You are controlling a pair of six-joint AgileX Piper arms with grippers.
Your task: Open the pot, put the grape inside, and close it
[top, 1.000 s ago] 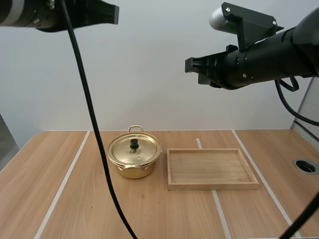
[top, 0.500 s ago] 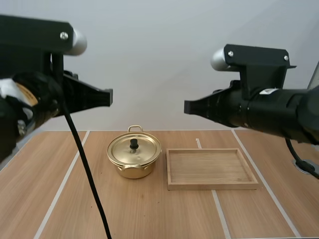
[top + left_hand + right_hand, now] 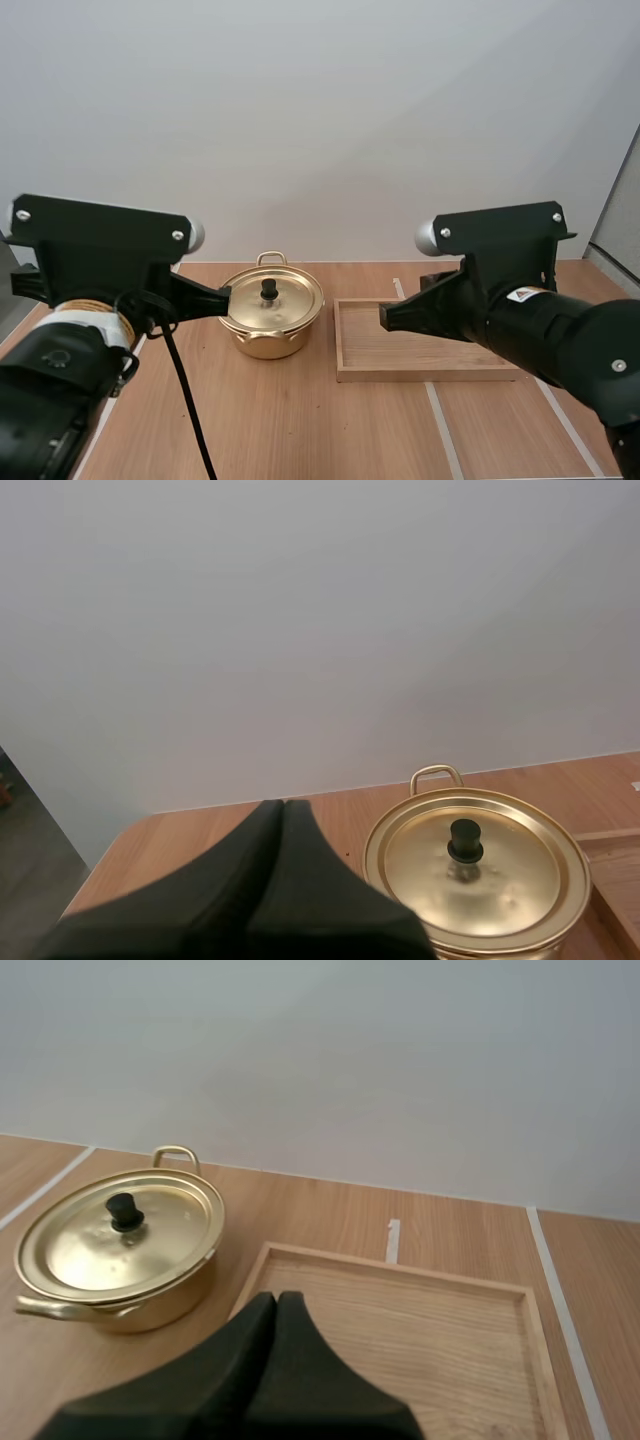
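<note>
The pot (image 3: 268, 345), gold-coloured, stands on the wooden table (image 3: 300, 430) left of centre and towards the far edge. Its lid (image 3: 287, 305) sits flat on the rim, with the black knob (image 3: 268, 289) upright in the middle. A loop handle (image 3: 271, 258) sticks out on the far side of the pot and a second handle (image 3: 262, 336) on the near side. Just to the right of the pot, with a narrow strip of table between them, lies the wooden tray (image 3: 425, 374), a shallow rectangle with its long sides running left to right. Pale lines (image 3: 441, 432) run across the table from near to far, one of them passing under the tray. The left gripper (image 3: 225, 295) is held to the left of the pot, its tip pointing away towards the far wall, well above the lid. In the left wrist view its two black fingers are clenched together into one dark wedge with nothing between them, and the pot stands beyond and to the right of the tip, apart from it. The right gripper (image 3: 385, 318) is held over the left part of the tray, pointing away towards the far wall. In the right wrist view it too is clenched on nothing, its tip appearing close to the tray's far-left corner, and the pot sits farther off to the left.
</note>
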